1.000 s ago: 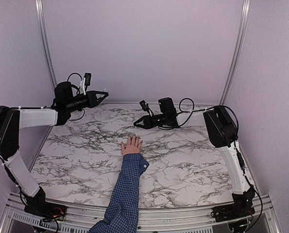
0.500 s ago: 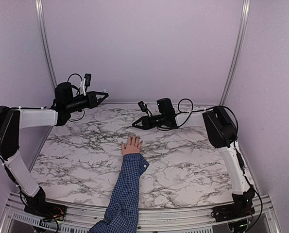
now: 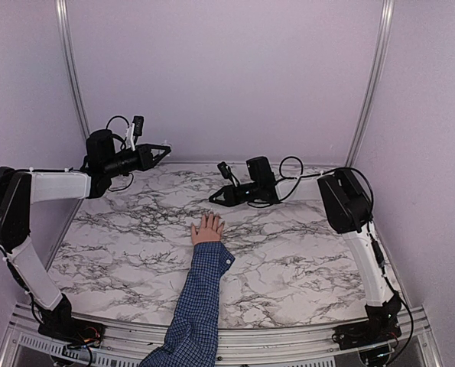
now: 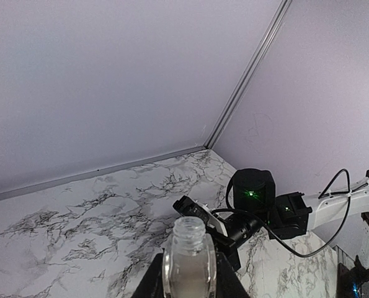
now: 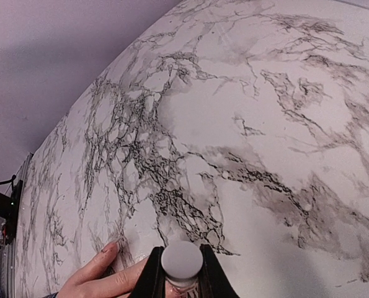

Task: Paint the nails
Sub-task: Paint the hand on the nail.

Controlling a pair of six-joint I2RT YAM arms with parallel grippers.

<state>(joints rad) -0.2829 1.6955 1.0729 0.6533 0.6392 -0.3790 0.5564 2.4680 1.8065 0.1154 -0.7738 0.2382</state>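
A small light-skinned hand [image 3: 206,231] lies flat on the marble table, fingers spread, in a blue checked sleeve [image 3: 199,294]. The nails are too small to make out from above. The right wrist view shows the hand [image 5: 100,276] at the lower left, with one nail [image 5: 111,246] on an outstretched finger. My right gripper [image 3: 214,199] hovers just beyond the fingertips, shut on a white round brush cap [image 5: 182,259]; the brush below it is hidden. My left gripper [image 3: 163,150] hangs over the far left of the table, shut on an uncapped clear glass bottle [image 4: 189,264].
The marble tabletop [image 3: 288,252] is walled by lilac panels with metal corner posts [image 3: 368,84]. In the left wrist view the right arm's wrist and cable [image 4: 258,202] reach across the far right of the table.
My right gripper has crept slightly left with the cap. The left arm and the hand have stayed still.
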